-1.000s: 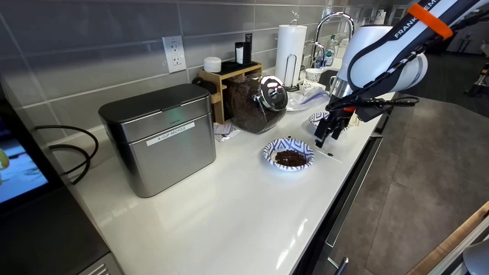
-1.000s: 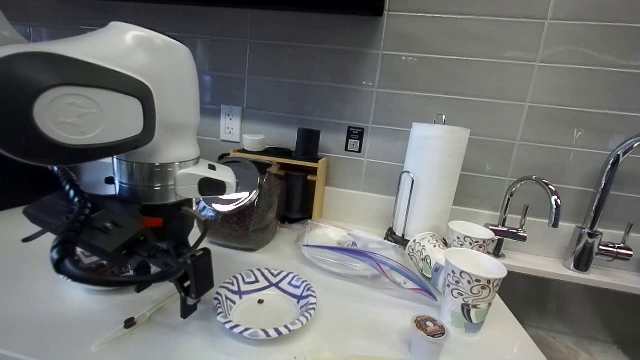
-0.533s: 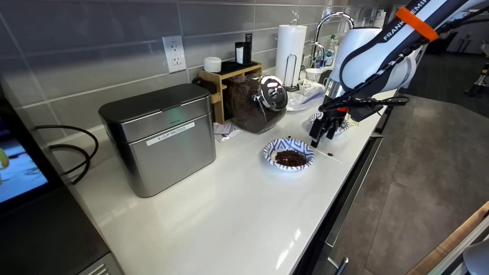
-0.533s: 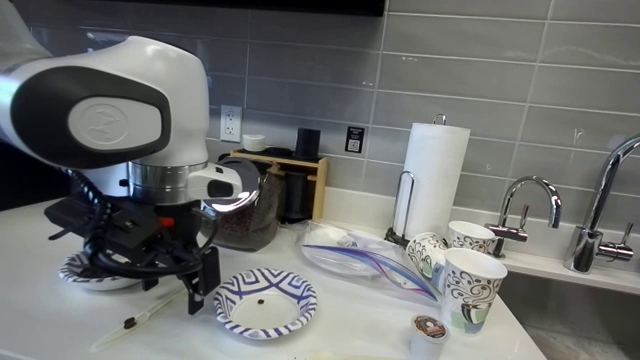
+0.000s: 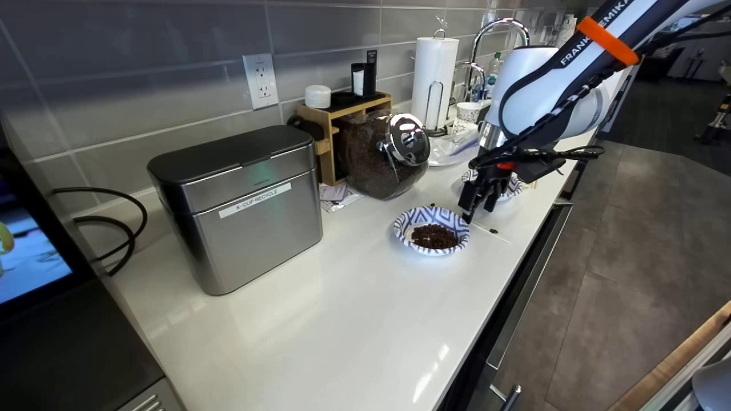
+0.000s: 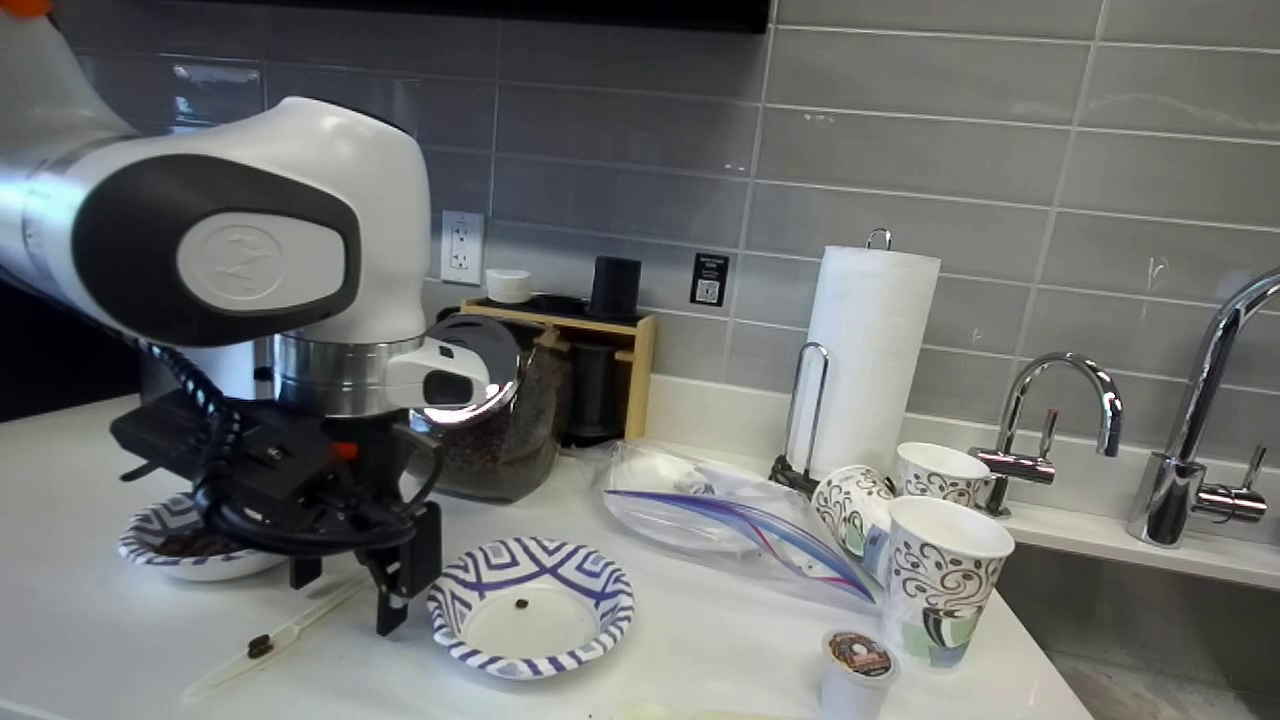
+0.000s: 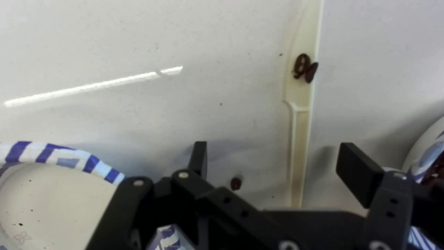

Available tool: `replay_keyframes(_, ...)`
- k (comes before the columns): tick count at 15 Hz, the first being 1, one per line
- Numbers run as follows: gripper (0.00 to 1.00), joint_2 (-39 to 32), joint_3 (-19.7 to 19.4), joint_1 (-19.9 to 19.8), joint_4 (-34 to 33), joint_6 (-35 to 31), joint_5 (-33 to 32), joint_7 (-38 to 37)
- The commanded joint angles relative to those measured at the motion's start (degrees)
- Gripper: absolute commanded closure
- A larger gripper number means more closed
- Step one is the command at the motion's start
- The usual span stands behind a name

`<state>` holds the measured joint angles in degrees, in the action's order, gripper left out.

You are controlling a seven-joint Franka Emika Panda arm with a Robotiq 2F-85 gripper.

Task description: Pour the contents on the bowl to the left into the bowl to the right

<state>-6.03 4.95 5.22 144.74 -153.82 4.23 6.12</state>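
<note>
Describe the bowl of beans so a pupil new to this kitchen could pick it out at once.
In an exterior view, find the steel bin on the counter. Right of the bin in that picture, before you reach the tool, sits the bowl of beans. A dark pile covers much of its base, whereas the matching bowl shows a single bean.

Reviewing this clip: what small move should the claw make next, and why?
Probably ease the open claw toward the rim of the fuller bowl: its dark beans are what needs pouring, the claw holds nothing, and the other bowl shows just one bean.
</note>
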Motion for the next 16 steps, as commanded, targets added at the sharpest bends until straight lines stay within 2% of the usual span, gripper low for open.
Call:
replay_keyframes(1,0.10,-1.0,0.2,0.3,-1.7,2.6,-2.2,-2.5)
replay_keyframes(5,0.14,-0.9,0.3,0.4,-2.1,3.8,-2.7,-3.1)
replay_keyframes(9,0.25,-1.0,0.4,0.4,-2.3,4.7,-3.2,-3.6)
replay_keyframes(10,0.24,-1.1,0.4,0.4,-2.3,4.9,-3.2,-3.6)
replay_keyframes(13,0.33,-1.1,0.4,0.4,-2.6,5.4,-3.3,-3.7)
replay_keyframes(16,0.37,-1.3,0.4,0.4,-2.8,5.5,-3.4,-3.8)
